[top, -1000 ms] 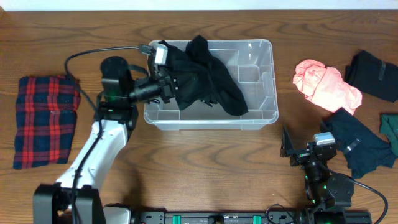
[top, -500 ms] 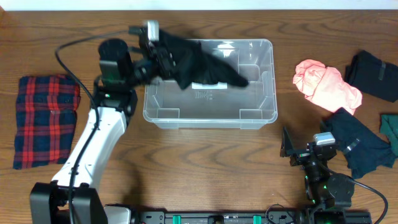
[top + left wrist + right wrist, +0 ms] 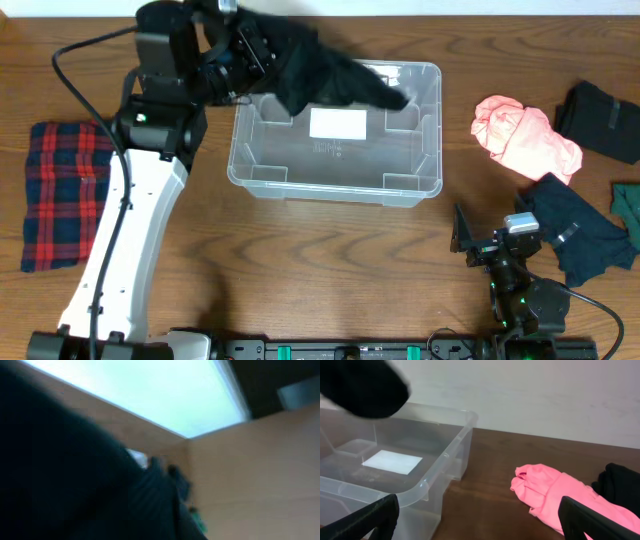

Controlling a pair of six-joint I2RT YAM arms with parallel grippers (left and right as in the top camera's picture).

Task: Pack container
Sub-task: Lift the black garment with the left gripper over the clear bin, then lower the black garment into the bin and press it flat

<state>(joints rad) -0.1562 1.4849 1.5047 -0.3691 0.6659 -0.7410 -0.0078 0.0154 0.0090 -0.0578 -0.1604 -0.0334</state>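
Observation:
The clear plastic container (image 3: 420, 150) stands at the table's middle, its white label (image 3: 338, 123) showing on the bottom; it also shows in the right wrist view (image 3: 435, 467). My left gripper (image 3: 258, 50) is shut on a black garment (image 3: 320, 70) and holds it raised over the container's far left corner. The cloth covers the lower left of the left wrist view (image 3: 75, 485) and hangs at the top left of the right wrist view (image 3: 362, 385). My right gripper (image 3: 478, 245) is open and empty near the front edge, right of the container.
A red plaid cloth (image 3: 60, 190) lies at the left. At the right lie a pink garment (image 3: 525, 135), a black garment (image 3: 600, 118), a dark navy garment (image 3: 575, 235) and a green cloth (image 3: 628, 210) at the edge.
My left gripper has lifted the black garment up out of the container and toward the far left; the container's bottom and label now show. The right arm has not moved.

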